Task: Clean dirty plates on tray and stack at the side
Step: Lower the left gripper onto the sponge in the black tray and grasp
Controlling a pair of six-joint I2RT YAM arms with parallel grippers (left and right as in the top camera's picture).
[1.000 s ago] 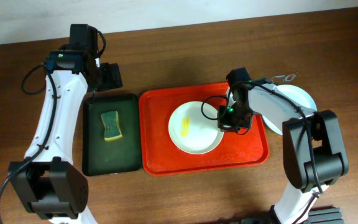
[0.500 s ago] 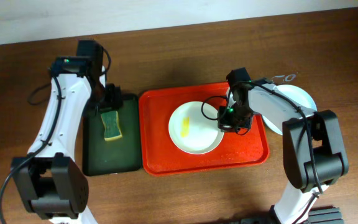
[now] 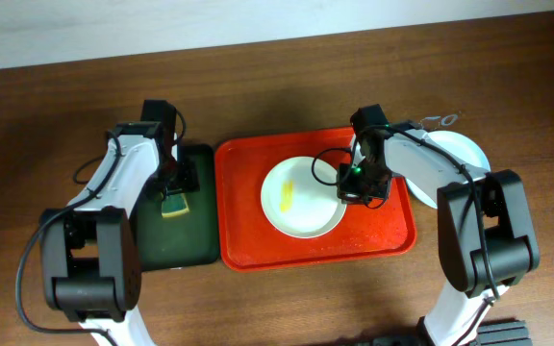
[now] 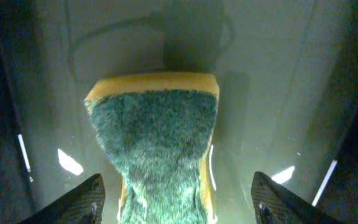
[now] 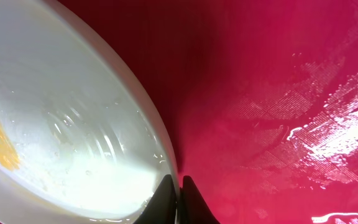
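Note:
A cream-white plate (image 3: 301,197) with a yellow smear (image 3: 287,195) lies in the red tray (image 3: 248,240). My right gripper (image 3: 354,183) is shut on the plate's right rim. In the right wrist view its fingertips (image 5: 179,186) pinch the rim of the plate (image 5: 73,124) over the wet tray floor (image 5: 278,93). My left gripper (image 3: 173,183) hangs low over a green-and-yellow sponge (image 3: 173,206). The left wrist view shows that gripper (image 4: 178,190) open, one finger on each side of the sponge (image 4: 157,143), with a gap on both sides.
The sponge lies in a dark green tray (image 3: 166,240) just left of the red tray. Another pale plate (image 3: 460,152) rests on the wooden table right of the red tray, partly under my right arm.
My left arm has swung from behind the green tray to above the sponge, and its jaws have narrowed around it. The right arm and plate have not moved.

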